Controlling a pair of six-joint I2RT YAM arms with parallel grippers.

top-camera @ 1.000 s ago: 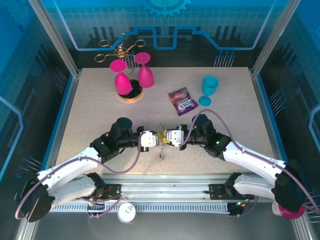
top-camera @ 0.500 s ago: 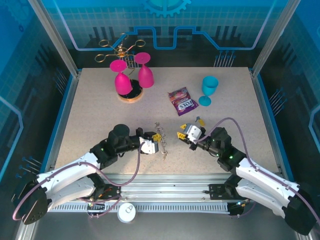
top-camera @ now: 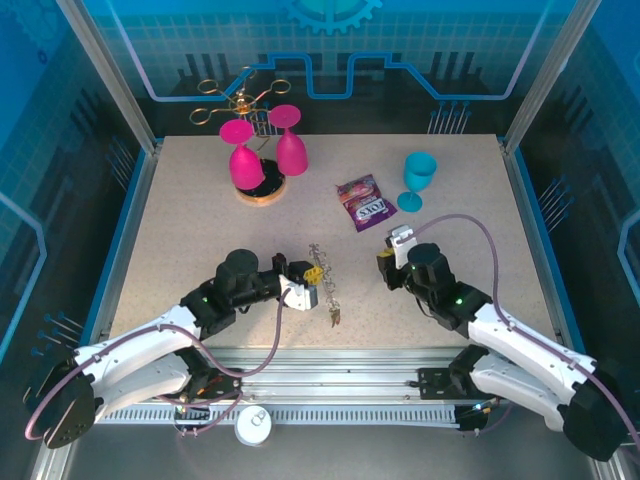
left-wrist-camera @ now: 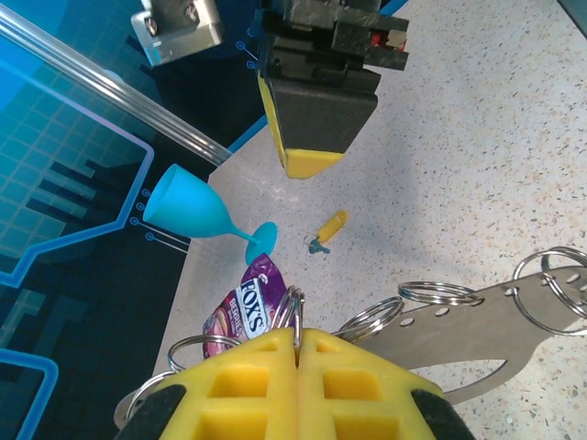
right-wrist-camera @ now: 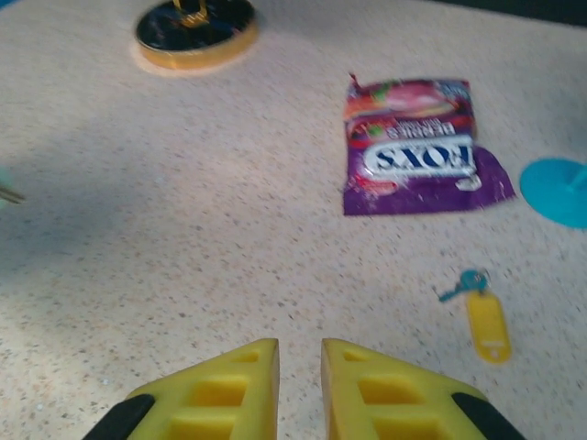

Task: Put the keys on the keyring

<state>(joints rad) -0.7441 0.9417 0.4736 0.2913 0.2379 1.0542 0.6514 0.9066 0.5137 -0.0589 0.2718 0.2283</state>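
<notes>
My left gripper (top-camera: 308,283) (left-wrist-camera: 298,335) is shut on a thin metal ring (left-wrist-camera: 298,312) of the keyring. Its grey strap (left-wrist-camera: 477,312) (top-camera: 327,290), punched with holes and carrying more rings, stretches off to the right well above the table. A small teal key on a yellow tag (right-wrist-camera: 486,321) (left-wrist-camera: 330,226) lies loose on the table near the goblet's foot. My right gripper (top-camera: 390,258) (right-wrist-camera: 300,353) (left-wrist-camera: 312,165) hovers well above the table short of that key. Its pads stand slightly apart with nothing between them.
A purple candy packet (top-camera: 362,202) (right-wrist-camera: 417,156) lies mid-table. The teal goblet (top-camera: 418,178) (left-wrist-camera: 197,211) stands to its right. Two pink goblets (top-camera: 245,160) hang upside down on a gold wire rack with a round base (top-camera: 262,190) (right-wrist-camera: 194,27) at the back left.
My right gripper has pulled away from the left one, moving right and turning toward the back of the table. The left gripper still holds the keyring and has shifted slightly.
</notes>
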